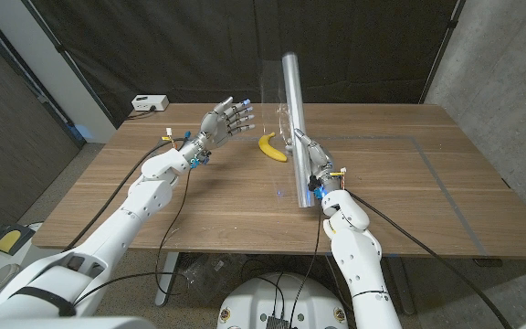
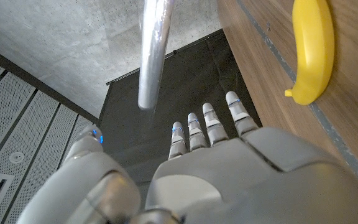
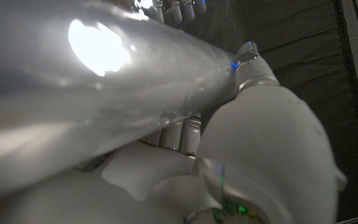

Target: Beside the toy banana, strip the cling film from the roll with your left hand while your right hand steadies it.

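Right now the right hand (image 1: 307, 157) grips the cling film roll (image 1: 295, 110), held in the air above the table (image 1: 409, 192) just beside the toy banana (image 1: 272, 147). Its left hand (image 1: 228, 119) hovers nearby, fingers spread, holding nothing.

You can't see where your right hand (image 1: 310, 161) meets the cling film roll (image 1: 296, 110): its fingers sit behind the tube in the head view, and the right wrist view is glare and blur. The loose film (image 1: 272, 78) is too faint to trace. The left wrist view crops the toy banana (image 2: 312, 53) at its edge.
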Action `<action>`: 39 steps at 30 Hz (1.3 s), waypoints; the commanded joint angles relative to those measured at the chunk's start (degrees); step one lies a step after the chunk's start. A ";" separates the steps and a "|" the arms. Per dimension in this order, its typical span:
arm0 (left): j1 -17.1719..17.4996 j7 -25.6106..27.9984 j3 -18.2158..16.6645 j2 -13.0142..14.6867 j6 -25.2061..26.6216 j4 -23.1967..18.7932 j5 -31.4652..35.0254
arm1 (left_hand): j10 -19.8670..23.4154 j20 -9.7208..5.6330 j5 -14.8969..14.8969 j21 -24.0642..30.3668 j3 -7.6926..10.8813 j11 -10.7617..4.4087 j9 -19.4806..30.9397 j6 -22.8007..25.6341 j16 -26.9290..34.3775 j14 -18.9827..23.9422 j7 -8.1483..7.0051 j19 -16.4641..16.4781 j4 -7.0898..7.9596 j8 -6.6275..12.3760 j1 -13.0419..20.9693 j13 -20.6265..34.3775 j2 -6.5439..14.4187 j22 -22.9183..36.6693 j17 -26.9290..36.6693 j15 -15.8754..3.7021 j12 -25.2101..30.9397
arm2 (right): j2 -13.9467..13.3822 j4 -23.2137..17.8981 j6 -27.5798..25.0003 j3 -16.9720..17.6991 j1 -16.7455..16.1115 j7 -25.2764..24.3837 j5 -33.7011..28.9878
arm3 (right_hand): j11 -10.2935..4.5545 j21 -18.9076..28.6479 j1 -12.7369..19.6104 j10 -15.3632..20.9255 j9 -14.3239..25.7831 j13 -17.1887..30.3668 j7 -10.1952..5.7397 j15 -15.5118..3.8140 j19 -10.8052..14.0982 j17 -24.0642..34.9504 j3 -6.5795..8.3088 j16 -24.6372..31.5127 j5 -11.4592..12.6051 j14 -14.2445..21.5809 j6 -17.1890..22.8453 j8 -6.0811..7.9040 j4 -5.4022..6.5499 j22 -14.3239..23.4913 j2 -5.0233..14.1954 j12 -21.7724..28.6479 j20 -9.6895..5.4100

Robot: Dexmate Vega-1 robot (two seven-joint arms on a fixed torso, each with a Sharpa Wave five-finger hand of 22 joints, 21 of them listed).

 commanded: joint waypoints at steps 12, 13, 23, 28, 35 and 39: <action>2.59 6.59 -1.19 2.13 0.42 -7.89 7.64 | 7.91 -0.18 2.28 3.67 -4.45 -2.63 0.97 3.62 3.22 9.96 0.58 12.56 -5.43 1.77 6.95 1.01 -0.25 0.08 0.76 -4.19 2.42 | -2.51 -0.44 1.30 -3.38 0.56 -0.01 -4.96 | -9.33 -0.20 5.88 9.59 0.30 0.61 -7.91 -9.21 0.77 0.39 3.84 0.19 0.44 7.20 8.28 0.35 0.07 -0.21 7.08 -0.08 -7.25; 2.65 7.05 -1.19 2.17 0.79 -8.31 7.97 | 8.40 -0.21 2.42 3.77 -4.60 -3.17 0.97 3.68 3.33 10.34 0.48 13.09 -5.83 1.81 7.81 1.09 -0.26 0.04 0.81 -4.58 2.52 | -2.89 -0.55 1.35 -3.69 0.64 0.25 -5.10 | -9.30 -0.20 5.85 9.57 0.33 0.65 -7.88 -9.21 0.79 0.41 3.87 0.17 0.45 7.21 8.29 0.37 0.07 -0.22 7.06 -0.11 -7.23; 2.52 8.86 -0.69 1.48 3.13 -10.37 9.73 | 14.89 -4.89 3.14 6.27 -3.69 -4.70 0.97 8.55 5.56 18.61 0.06 21.99 -6.69 3.71 18.38 1.94 1.81 -0.26 1.26 -7.20 4.44 | -5.86 -0.83 1.86 -5.91 1.64 0.89 -6.49 | -9.25 -0.27 5.76 9.79 0.44 0.88 -7.92 -9.21 0.82 0.52 4.08 0.07 0.49 7.25 8.38 0.45 0.00 -0.26 6.83 -0.16 -7.25; 3.04 10.46 -0.92 0.74 3.93 -11.50 9.92 | 20.02 -7.97 2.64 7.68 -2.27 -5.74 0.99 12.51 7.40 24.94 0.15 26.49 -6.06 5.12 22.76 1.63 4.11 -0.33 1.34 -9.17 5.26 | -6.51 -0.72 1.79 -6.22 1.84 0.85 -6.26 | -9.17 -0.27 5.69 9.85 0.45 0.98 -7.95 -9.21 0.89 0.56 4.20 0.03 0.51 7.27 8.35 0.44 0.02 -0.27 6.82 -0.20 -7.24; 3.82 12.40 -1.21 0.90 5.00 -13.46 11.29 | 34.66 -10.34 -0.72 8.91 0.74 -9.33 0.31 28.53 10.18 37.24 -0.04 29.47 -5.09 10.53 28.33 0.47 8.27 -0.25 1.03 -12.81 7.43 | -6.73 -0.76 1.26 -6.09 1.84 1.49 -4.76 | -9.24 -0.32 5.61 9.74 0.48 1.15 -7.93 -9.21 0.93 0.64 4.37 -0.04 0.54 7.31 8.31 0.43 0.01 -0.29 6.73 -0.35 -7.28; 4.91 14.54 -1.71 1.01 6.04 -15.59 12.24 | 44.61 -11.84 -2.39 10.62 3.50 -10.78 -0.51 40.40 11.22 44.50 0.84 31.01 -5.04 13.72 31.86 1.51 11.21 0.03 2.07 -13.93 9.72 | -5.80 -1.11 -1.58 -5.67 1.82 3.19 -1.74 | -9.29 -0.30 5.64 9.74 0.50 1.25 -8.01 -9.21 1.02 0.68 4.50 -0.09 0.57 7.31 8.30 0.43 -0.04 -0.27 6.72 -0.41 -7.38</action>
